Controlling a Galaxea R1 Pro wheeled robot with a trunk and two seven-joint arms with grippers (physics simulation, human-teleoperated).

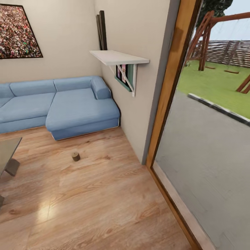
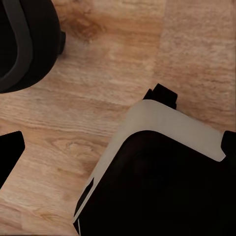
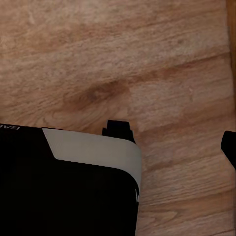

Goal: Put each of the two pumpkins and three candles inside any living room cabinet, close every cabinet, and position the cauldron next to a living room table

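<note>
While a small candle (image 1: 75, 156) sits on the wooden floor (image 1: 104, 194) near the blue sofa (image 1: 69, 107), nothing looks stowed; I cannot tell either tool's state.

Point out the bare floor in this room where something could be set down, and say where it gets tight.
The widest bare wooden floor runs from the glass door's wooden frame to the glass table at the left edge. A small brown cylinder, likely a candle, interrupts it in front of the blue sofa. It gets tight between table and sofa.
</note>
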